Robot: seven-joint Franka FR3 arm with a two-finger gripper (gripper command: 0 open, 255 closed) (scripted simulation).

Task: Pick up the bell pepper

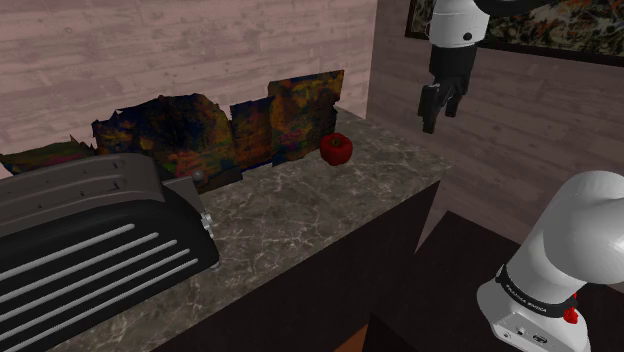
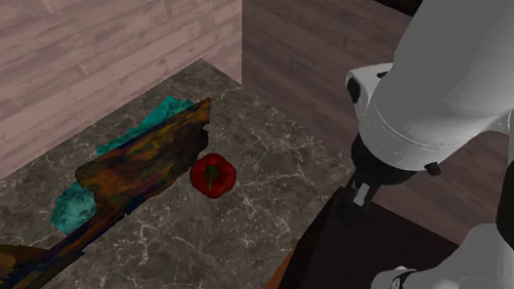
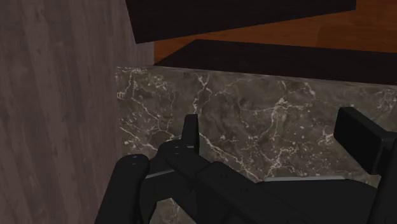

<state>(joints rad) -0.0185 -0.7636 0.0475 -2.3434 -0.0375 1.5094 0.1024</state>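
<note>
bell pepper (image 1: 337, 148) beside mottled panels (image 1: 290, 115)

In the shoulder view, open air surrounds the gripper (image 1: 439, 115), fingers apart, past the counter's (image 1: 300, 215) right end. There's bare marble along the bell pepper's (image 1: 337, 148) near side; colourful panels (image 1: 290, 115) wall off its far side, and the ribbed appliance (image 1: 90, 245) crowds the left.

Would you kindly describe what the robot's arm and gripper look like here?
The arm has smooth, rounded white links with dark joints; a black band near its base carries small white lettering, beside a small red knob. The gripper is all black, with two slim fingers.
</note>
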